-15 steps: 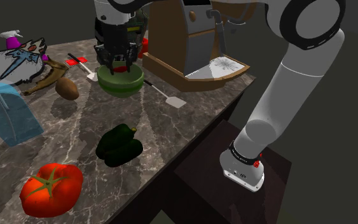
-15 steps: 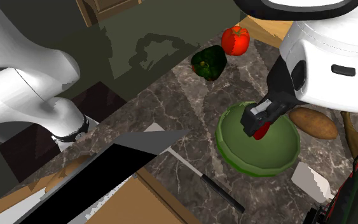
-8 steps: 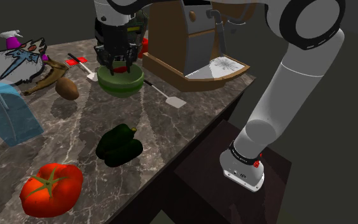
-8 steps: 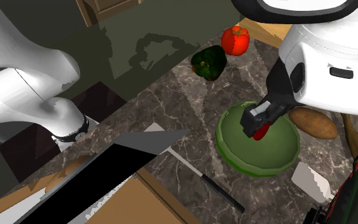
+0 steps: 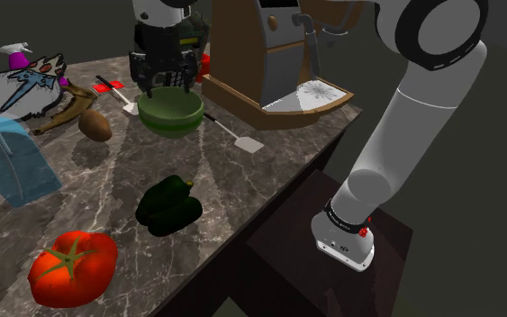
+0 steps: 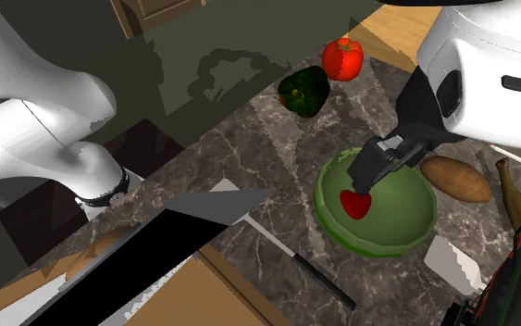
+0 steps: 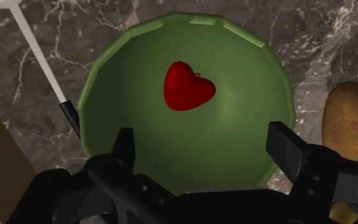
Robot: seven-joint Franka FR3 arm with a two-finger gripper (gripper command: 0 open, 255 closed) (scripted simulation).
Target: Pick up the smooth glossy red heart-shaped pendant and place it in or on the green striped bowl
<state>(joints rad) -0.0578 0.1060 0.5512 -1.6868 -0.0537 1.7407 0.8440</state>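
Marble counter [image 6: 249,148] bears the green bowl [image 6: 328,209], pendant [image 6: 355,204] inside, near the centre; your spread, empty gripper [image 7: 206,153] could clip the rim if swung away low.

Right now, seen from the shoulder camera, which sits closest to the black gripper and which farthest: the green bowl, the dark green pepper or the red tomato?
1. The green bowl, directly beneath the open gripper.
2. The dark green pepper, mid-counter, lower in the shoulder view.
3. The red tomato, at the shoulder view's lower left.
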